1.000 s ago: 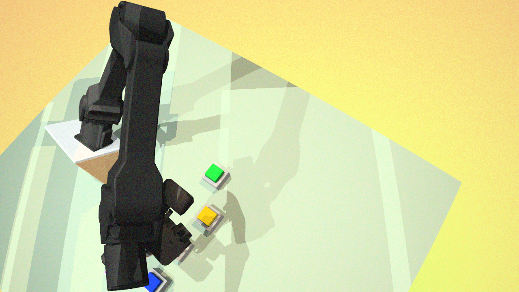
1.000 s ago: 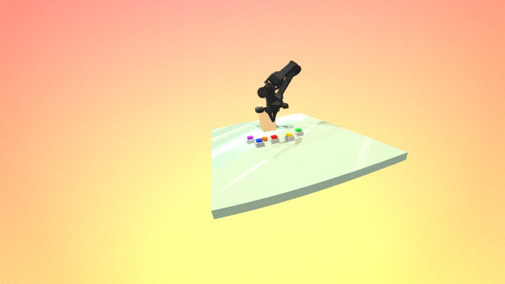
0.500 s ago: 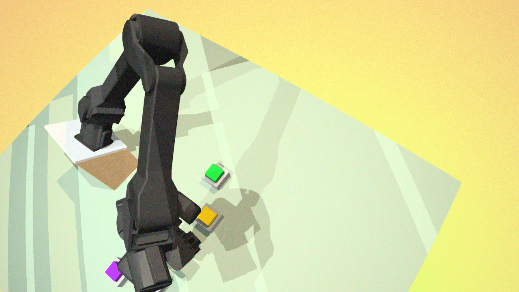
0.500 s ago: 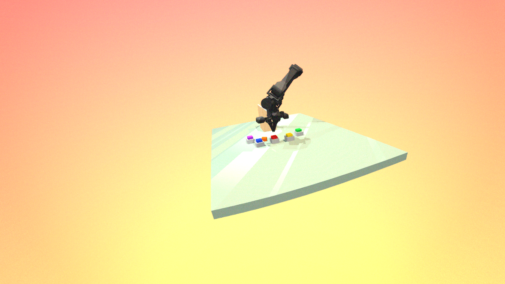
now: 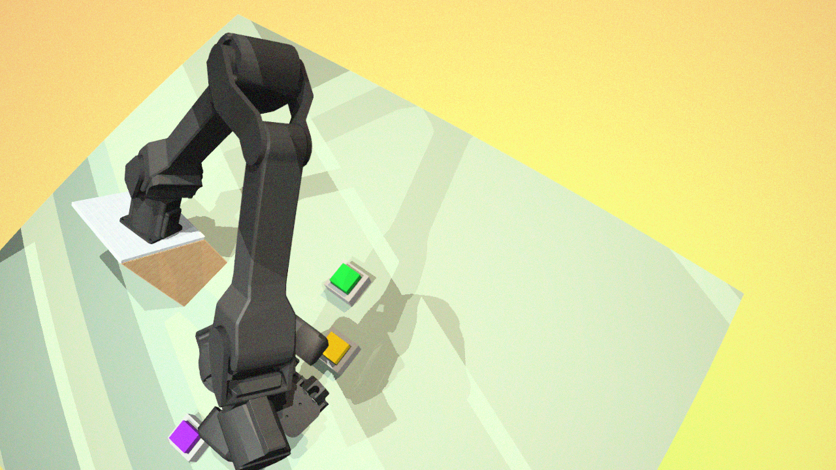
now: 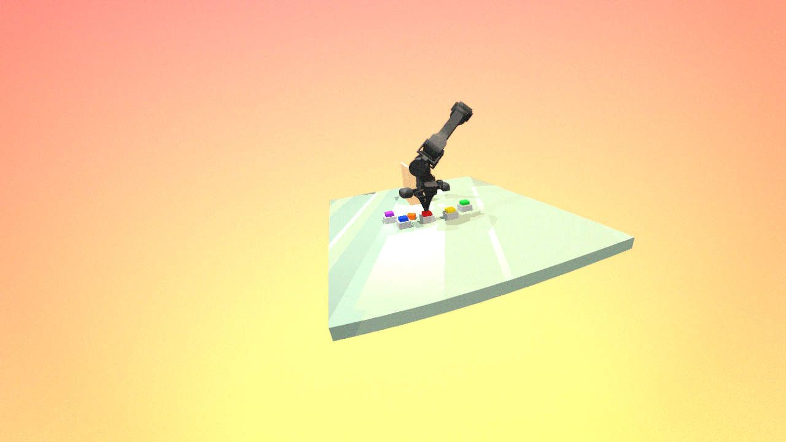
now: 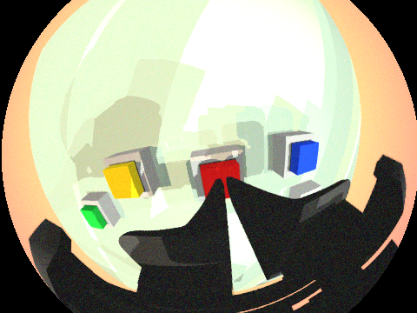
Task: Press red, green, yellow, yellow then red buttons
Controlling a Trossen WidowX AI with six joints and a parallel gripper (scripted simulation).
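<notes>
Black fingers of the end effector (image 5: 300, 408) (image 6: 427, 210) (image 7: 225, 179) stand pressed together, gripping nothing, their tips at the red button (image 6: 427, 214) (image 7: 221, 169), apparently touching its cap. That button sits in a pale housing on the worktop (image 5: 526, 234) (image 6: 412, 285) (image 7: 261, 65); the arm hides it from above. I judge this a red press, though whether the first or last is unclear.

The cap will probably feel light and springy, hard-faced, perhaps slick near its edges. It wants no grasp: push straight down at its centre until it bottoms out, then lift.

Outward in the exterior view, the yellow button (image 5: 336, 347) (image 6: 450, 210) (image 7: 123, 180) lies between two and three o'clock, the green button (image 5: 345, 278) (image 6: 464, 202) (image 7: 93, 216) farther, near two. Toward nine, the orange block (image 6: 411, 216) must stay untouched.
</notes>
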